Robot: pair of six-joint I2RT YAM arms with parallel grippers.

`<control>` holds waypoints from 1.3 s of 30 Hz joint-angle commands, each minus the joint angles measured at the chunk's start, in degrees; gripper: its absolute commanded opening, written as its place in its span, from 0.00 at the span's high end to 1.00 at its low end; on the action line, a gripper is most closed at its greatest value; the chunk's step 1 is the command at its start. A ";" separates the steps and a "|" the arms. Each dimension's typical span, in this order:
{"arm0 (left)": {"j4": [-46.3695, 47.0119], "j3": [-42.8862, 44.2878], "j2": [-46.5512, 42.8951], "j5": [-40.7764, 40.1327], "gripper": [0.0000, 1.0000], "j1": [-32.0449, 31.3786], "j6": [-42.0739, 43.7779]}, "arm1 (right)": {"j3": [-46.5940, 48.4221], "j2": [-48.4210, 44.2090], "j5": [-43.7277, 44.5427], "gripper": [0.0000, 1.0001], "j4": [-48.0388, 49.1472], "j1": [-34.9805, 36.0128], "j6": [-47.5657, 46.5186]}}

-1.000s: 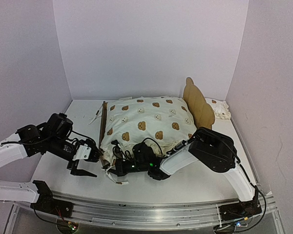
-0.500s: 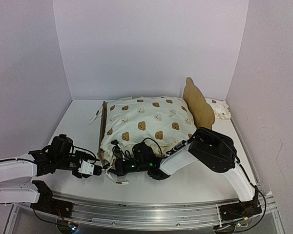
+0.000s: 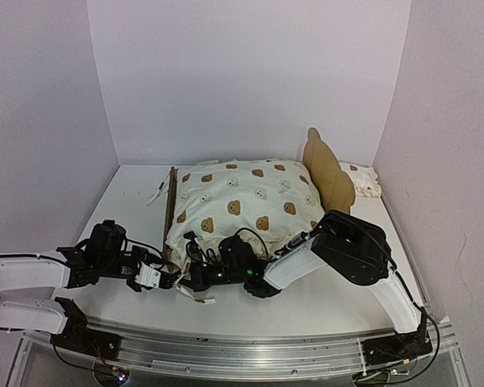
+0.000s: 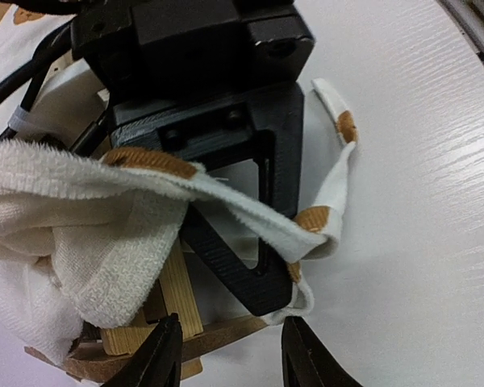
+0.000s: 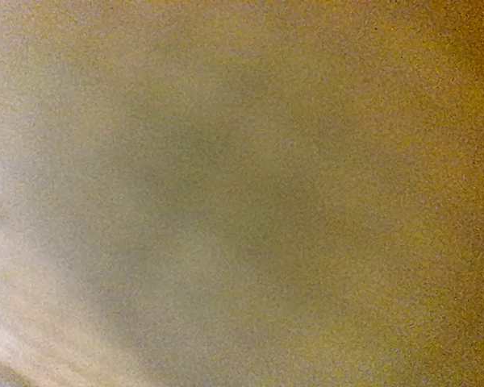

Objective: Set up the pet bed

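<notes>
**Left gripper drops in at the bed's near left corner**

The pet bed (image 3: 171,211) sits in the middle of the table (image 3: 323,310). Its ear-shaped headboard (image 3: 327,171) stands upright at the far right, and its thin left rail runs near to far. The cream bear-print cushion (image 3: 242,201) lies piled over the frame and hides the base. In the left wrist view, the light plywood corner (image 4: 137,343) and a darker, curved wood edge show under the fabric.

A second ago the left gripper (image 3: 169,281) hung raised and spread wide over open table, left of the bed. Now it hangs low over the table, further right, just at that near left corner. Its fingers (image 4: 165,359) stand closer together than before but are still apart. The wood's edge and bare table show between them, and they pinch nothing. The bed, the cushion and the right arm look unmoved.

The right gripper (image 4: 258,286) reaches in from the right along the bed's near edge, its jaws pressed together. A tie string (image 4: 327,214) drapes across it, but whether it is pinched cannot be told. The right wrist view is a yellowish blur.

The two grippers sit tip to tip with almost no gap between them. Bare table lies left of the rail and in a strip along the near edge. On the right, the headboard stands near the side wall (image 3: 436,145). A small pillow (image 3: 363,181) is tucked in the far right corner.
</notes>
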 commanded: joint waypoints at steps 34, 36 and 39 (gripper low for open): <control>4.50 -0.25 -0.18 -0.97 1.00 0.06 -4.01 | -8.06 -6.93 4.24 1.00 1.87 -0.54 1.16; 3.08 -1.46 -2.17 1.10 1.00 0.02 -2.40 | -8.03 -6.99 4.79 1.00 1.78 -0.54 0.94; 3.56 -4.17 -4.04 3.56 0.93 0.01 2.50 | -5.94 -5.27 4.79 1.00 1.86 -0.64 2.24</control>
